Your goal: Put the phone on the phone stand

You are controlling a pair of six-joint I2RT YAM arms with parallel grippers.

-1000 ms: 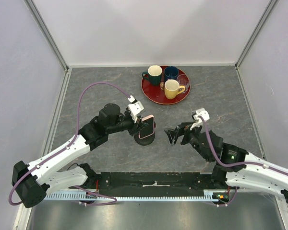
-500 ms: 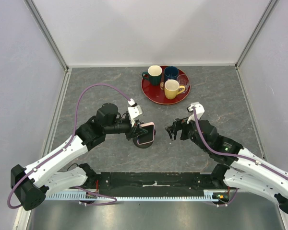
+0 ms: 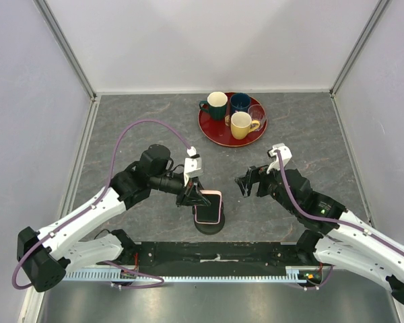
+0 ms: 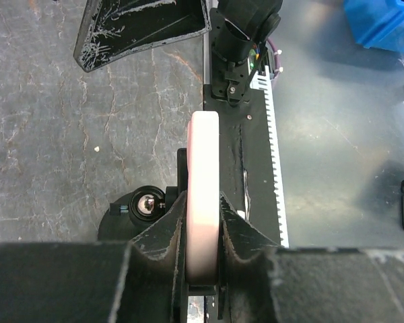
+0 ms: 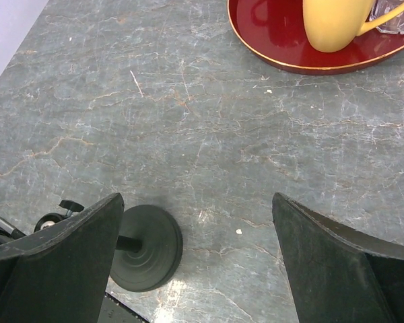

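Observation:
My left gripper [image 3: 192, 196] is shut on the phone [image 3: 208, 207], which has a pale pink case and a black screen. It holds the phone over the black phone stand [image 3: 209, 226], whose round base shows just below. In the left wrist view the jaws [image 4: 203, 225] clamp the phone's pink edge [image 4: 204, 161], and a stand joint [image 4: 146, 208] sits to the left. I cannot tell whether the phone rests in the cradle. My right gripper [image 3: 246, 184] is open and empty, to the right of the phone. In its own view [image 5: 198, 262] the stand's disc base [image 5: 147, 247] lies by the left finger.
A red tray [image 3: 215, 132] at the back holds a green mug [image 3: 216, 105], a dark blue mug [image 3: 240, 102], a yellow mug [image 3: 241, 125] and a clear glass [image 3: 257, 113]. The tray [image 5: 283, 57] also shows in the right wrist view. A black rail [image 3: 215, 254] runs along the near edge.
My left gripper has carried the phone toward the near edge, and the stand's base now sits nearer too. The right gripper has drawn back slightly and stays open.

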